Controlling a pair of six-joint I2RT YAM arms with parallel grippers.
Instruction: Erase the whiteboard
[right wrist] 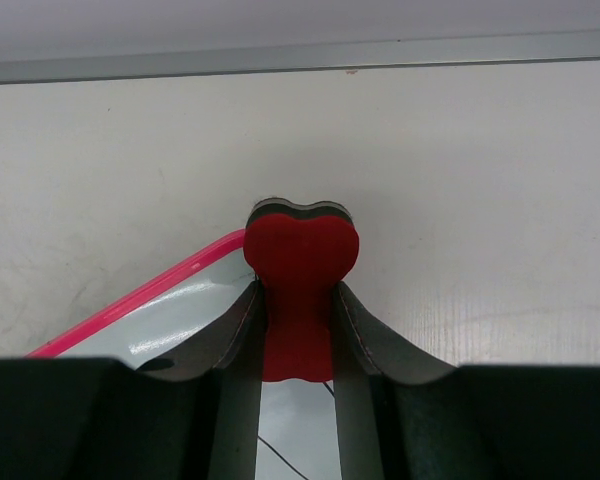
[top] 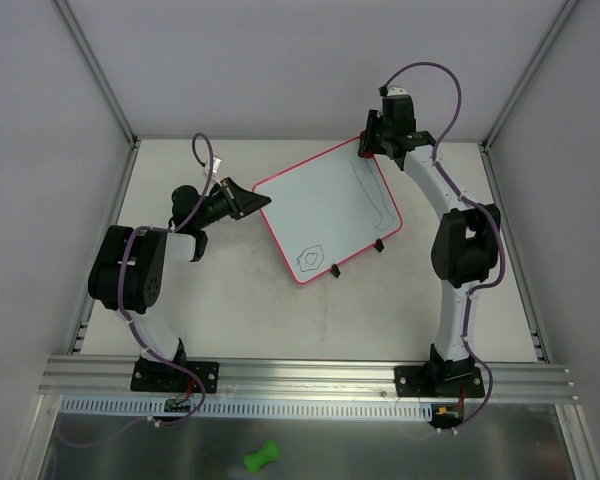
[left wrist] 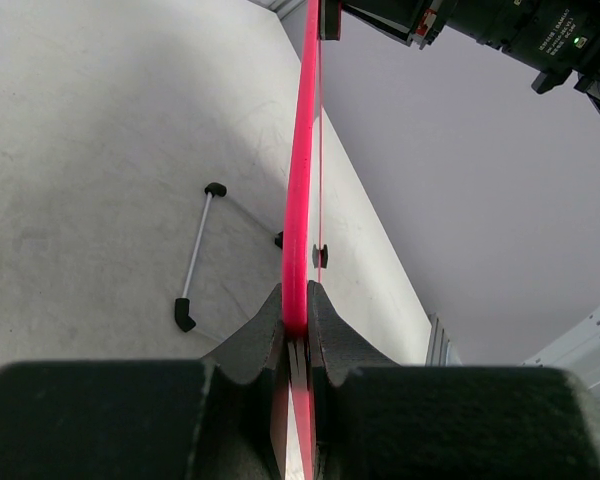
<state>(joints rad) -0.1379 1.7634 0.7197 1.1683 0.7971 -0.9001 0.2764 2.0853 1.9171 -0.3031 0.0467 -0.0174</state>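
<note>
Left wrist: left fingers [left wrist: 262,338] pinch the board [left wrist: 302,150] rim, right fingers [right wrist: 235,335] hold the eraser [right wrist: 300,255]; hard wiping could wrench the board free.

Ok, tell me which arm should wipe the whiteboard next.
Right. The right pincer grips the red eraser at the whiteboard's far corner; the left pincer is clamped on its pink frame, apparently steadying it.

Two white arms [top: 448,318], black joints [top: 466,246], looping purple cables [top: 432,67]
</note>
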